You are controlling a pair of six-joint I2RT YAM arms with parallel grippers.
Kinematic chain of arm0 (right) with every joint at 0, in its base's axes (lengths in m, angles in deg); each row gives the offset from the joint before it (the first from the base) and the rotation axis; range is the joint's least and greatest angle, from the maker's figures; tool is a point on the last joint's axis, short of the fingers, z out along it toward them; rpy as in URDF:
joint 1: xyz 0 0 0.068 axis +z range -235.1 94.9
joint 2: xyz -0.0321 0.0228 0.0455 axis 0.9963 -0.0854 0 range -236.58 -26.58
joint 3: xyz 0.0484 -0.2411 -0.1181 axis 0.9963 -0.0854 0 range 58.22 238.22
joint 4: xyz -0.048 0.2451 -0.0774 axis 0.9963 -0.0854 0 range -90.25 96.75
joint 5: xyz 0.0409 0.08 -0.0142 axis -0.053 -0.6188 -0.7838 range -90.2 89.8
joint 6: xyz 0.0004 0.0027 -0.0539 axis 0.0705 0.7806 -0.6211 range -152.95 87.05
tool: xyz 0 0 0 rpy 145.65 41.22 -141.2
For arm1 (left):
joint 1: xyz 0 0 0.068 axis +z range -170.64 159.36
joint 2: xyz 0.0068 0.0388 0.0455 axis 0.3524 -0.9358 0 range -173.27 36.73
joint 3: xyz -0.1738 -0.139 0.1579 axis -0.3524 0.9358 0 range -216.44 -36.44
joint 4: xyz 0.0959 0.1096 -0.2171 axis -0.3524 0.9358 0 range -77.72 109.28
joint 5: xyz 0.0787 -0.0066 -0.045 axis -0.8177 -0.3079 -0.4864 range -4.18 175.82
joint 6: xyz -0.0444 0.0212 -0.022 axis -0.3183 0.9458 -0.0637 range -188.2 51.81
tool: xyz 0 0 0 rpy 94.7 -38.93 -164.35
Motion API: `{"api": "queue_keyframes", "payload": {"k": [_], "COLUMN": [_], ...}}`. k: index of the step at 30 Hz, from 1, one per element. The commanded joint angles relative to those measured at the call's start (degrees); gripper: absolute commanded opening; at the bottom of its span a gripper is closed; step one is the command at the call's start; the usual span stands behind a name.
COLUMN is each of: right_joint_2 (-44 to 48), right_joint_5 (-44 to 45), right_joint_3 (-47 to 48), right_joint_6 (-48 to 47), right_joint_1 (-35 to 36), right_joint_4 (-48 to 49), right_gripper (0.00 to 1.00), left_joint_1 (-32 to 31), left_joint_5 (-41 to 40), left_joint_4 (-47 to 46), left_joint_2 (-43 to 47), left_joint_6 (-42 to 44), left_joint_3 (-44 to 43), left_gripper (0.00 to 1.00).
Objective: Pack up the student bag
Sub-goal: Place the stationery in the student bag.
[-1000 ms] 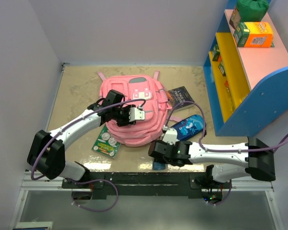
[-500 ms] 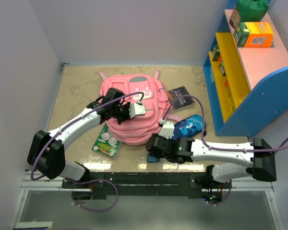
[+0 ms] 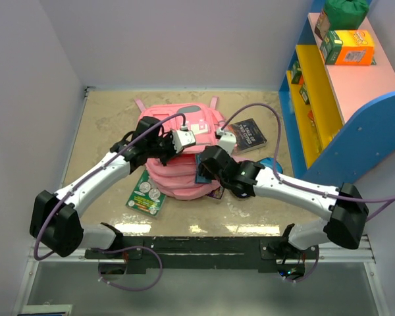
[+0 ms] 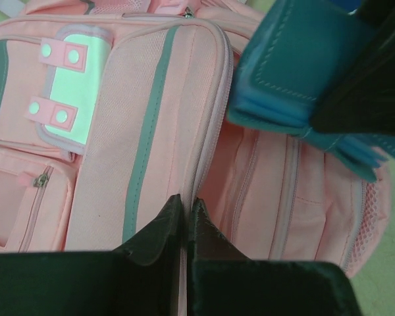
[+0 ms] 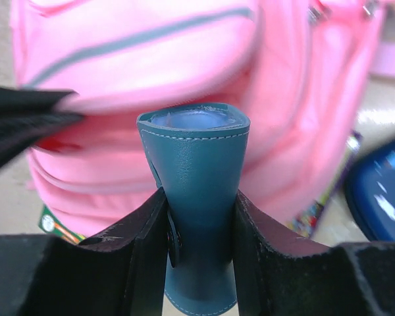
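The pink student bag (image 3: pixel 174 181) lies on the table's middle, its main compartment gaping open in the left wrist view (image 4: pixel 145 99). My left gripper (image 3: pixel 163 146) is shut on the zipped edge of the bag's opening (image 4: pixel 185 201) and holds it up. My right gripper (image 3: pixel 204 170) is shut on a teal leather case (image 5: pixel 194 151) and holds it over the bag's open mouth. The case also shows in the left wrist view (image 4: pixel 296 72), just above the opening. The bag fills the background of the right wrist view (image 5: pixel 184 59).
A dark book (image 3: pixel 249 135) lies right of the bag. A dark-blue pencil case (image 3: pixel 271 163) is partly hidden behind my right arm. A green booklet (image 3: pixel 145 194) lies at the bag's left front. A blue and yellow shelf (image 3: pixel 336 99) holding boxes stands at the right.
My right gripper has carried the teal case from the table's front edge up and back to over the bag. My left gripper has closed on the bag's edge and lifted it slightly.
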Motion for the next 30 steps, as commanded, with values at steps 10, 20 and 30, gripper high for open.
{"api": "queue_keyframes", "payload": {"k": [10, 20, 30], "right_joint_2": [-11.58, -16.51, -12.82], "right_joint_5": [-5.29, -5.65, -7.31], "right_joint_3": [1.5, -2.03, -4.04], "right_joint_6": [-8.34, -7.89, -8.16], "right_joint_1": [-1.57, -1.57, -1.57], "right_joint_4": [21.53, 23.47, 24.78], "right_gripper": [0.4, 0.77, 0.88], "left_joint_1": [0.29, 0.47, 0.47], "left_joint_5": [3.14, 4.46, 4.9], "left_joint_4": [-5.06, -3.3, -2.95], "left_joint_2": [3.85, 4.37, 4.11], "left_joint_6": [-5.93, -5.75, -5.49], "left_joint_3": [-1.02, -3.13, -3.13], "left_gripper": [0.0, 0.0, 0.0]}}
